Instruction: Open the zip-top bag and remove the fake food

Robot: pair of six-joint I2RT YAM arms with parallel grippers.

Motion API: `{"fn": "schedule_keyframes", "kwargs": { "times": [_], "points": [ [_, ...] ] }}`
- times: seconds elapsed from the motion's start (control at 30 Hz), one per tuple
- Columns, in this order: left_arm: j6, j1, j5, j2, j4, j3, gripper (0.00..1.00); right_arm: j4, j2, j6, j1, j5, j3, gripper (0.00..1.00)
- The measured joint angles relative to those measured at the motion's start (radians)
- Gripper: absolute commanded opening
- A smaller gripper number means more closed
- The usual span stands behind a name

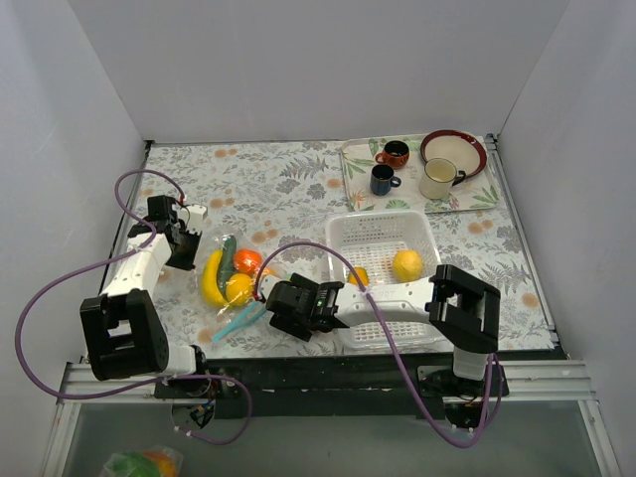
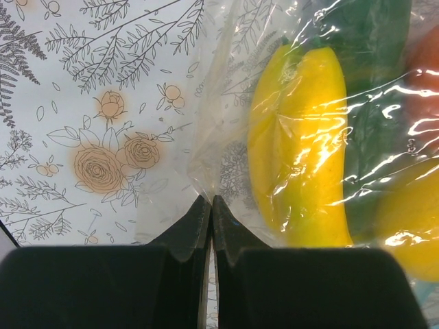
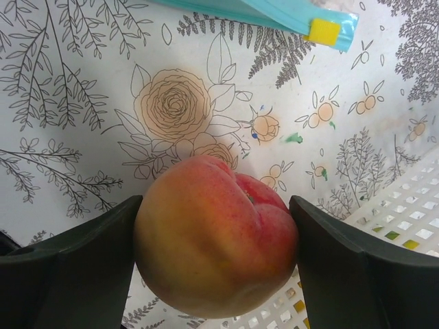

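Bag vs left claw: the zip-top bag (image 1: 229,310) lies flat on the desk (image 1: 288,189), front-left, and its left edge sits right at the left claw (image 2: 211,203).
Bag vs right claw: the zip strip (image 3: 254,12) w/ a yellow slider (image 3: 322,31) is the bag's near end. It lies near the right claw (image 3: 215,226) but apart from it.
Bag mouth: we cannot tell if it is zipped or not.
Left claw: clenched, tips pressed together, w/ a thin fold of the bag film pinched between them. The banana (image 2: 302,151) is just to the right of the tips, inside the bag.
Right claw: open only as wide as the peach (image 3: 206,247), which it is grasping. Both fingers touch the sides of the fruit. The corner of the basket (image 1: 383,231) shows just under and to the right of it.
Bag content: banana, dark green cucumber (image 2: 374,123), yellow round fruit (image 2: 411,219) and orange-red fruit (image 1: 247,260), all close together.
Basket content: white, perforated, to the right of the bag. We see a lemon (image 1: 407,264) and a smaller orange-yellow piece (image 1: 358,276).
Tray (image 1: 358,169): back-right, w/ three mugs and a red-rimmed plate (image 1: 454,145).
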Motion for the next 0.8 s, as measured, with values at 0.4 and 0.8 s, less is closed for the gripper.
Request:
{"fn": "schedule_keyframes", "kwargs": {
  "times": [0.4,0.8],
  "points": [
    [-0.017,0.0,-0.008,0.002,0.017,-0.004,0.0,-0.01,-0.038,-0.061,-0.013,0.057,0.135,0.19],
    [-0.021,0.0,-0.064,0.063,0.092,-0.098,0.0,0.006,-0.534,0.129,-0.253,0.264,-0.182,0.01]
  ]
}}
